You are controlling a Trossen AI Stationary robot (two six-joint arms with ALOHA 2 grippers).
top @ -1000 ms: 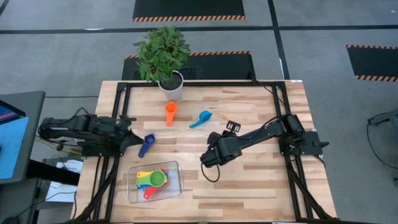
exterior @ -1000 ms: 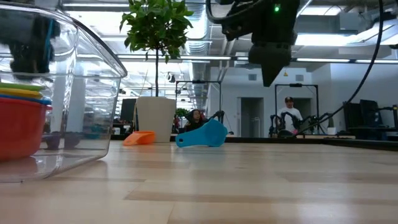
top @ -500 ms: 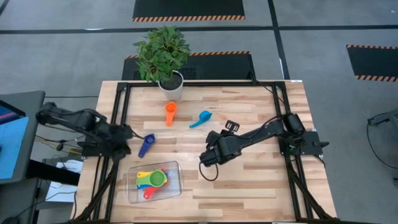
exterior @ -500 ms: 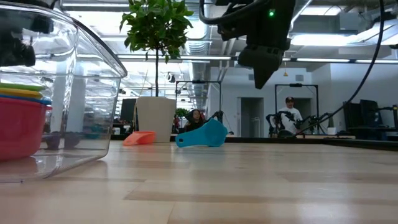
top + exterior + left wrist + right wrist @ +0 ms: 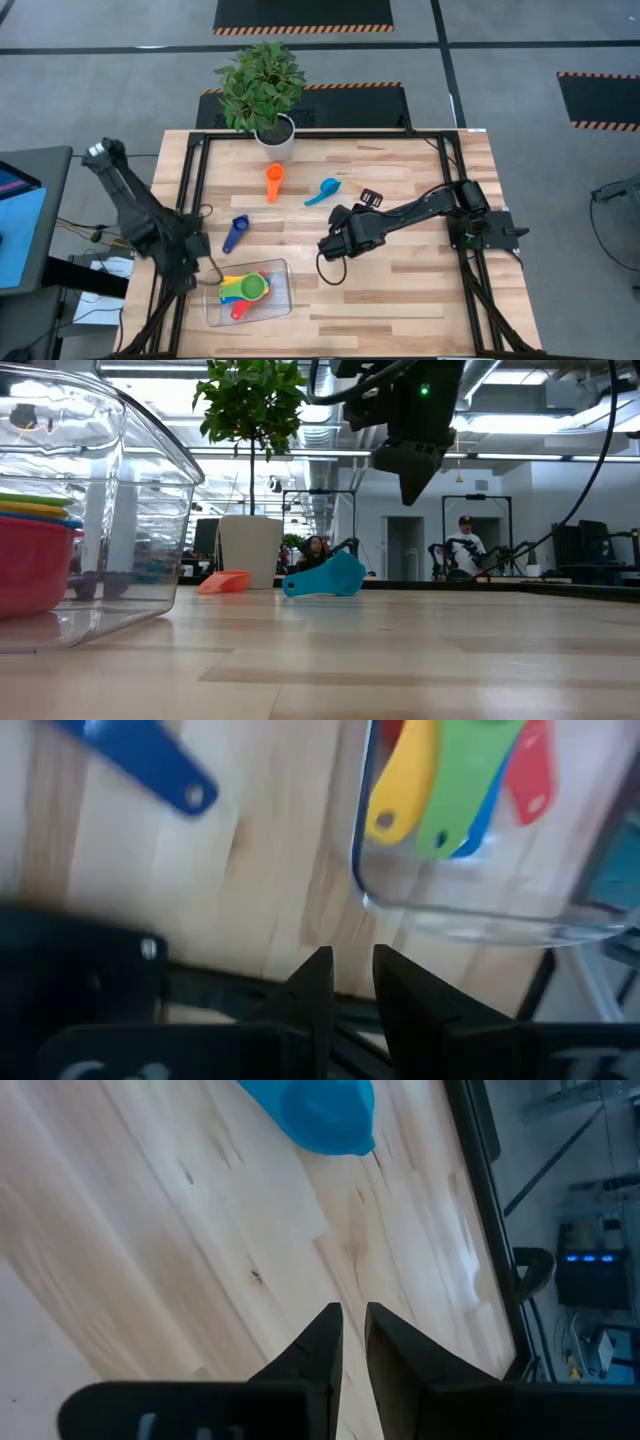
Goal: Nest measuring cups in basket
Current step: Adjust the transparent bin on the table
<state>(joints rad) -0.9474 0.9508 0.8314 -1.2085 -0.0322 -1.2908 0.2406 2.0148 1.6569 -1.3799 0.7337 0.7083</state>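
Observation:
The clear basket (image 5: 278,298) stands at the table's near left and holds nested yellow, green, red and blue measuring cups (image 5: 245,290). Their handles (image 5: 440,790) point toward the basket's left wall. A dark blue cup (image 5: 236,233), an orange cup (image 5: 274,182) and a light blue cup (image 5: 322,191) lie loose on the wood. My left gripper (image 5: 350,982) points down over the table's left edge, just left of the basket, shut and with nothing in it. My right gripper (image 5: 352,1338) hangs above mid-table, slanting down, shut and with nothing in it, short of the light blue cup (image 5: 320,1110).
A white pot with a green plant (image 5: 277,135) stands at the table's far edge, behind the orange cup. Black frame rails (image 5: 190,180) run along the table's sides. Bare wood lies right of the basket and under my right arm. People show in the room beyond (image 5: 465,545).
My left arm has swung from beside the table's left edge toward the near edge and tipped its gripper steeply down, ending beside the basket's left wall. No cup has moved.

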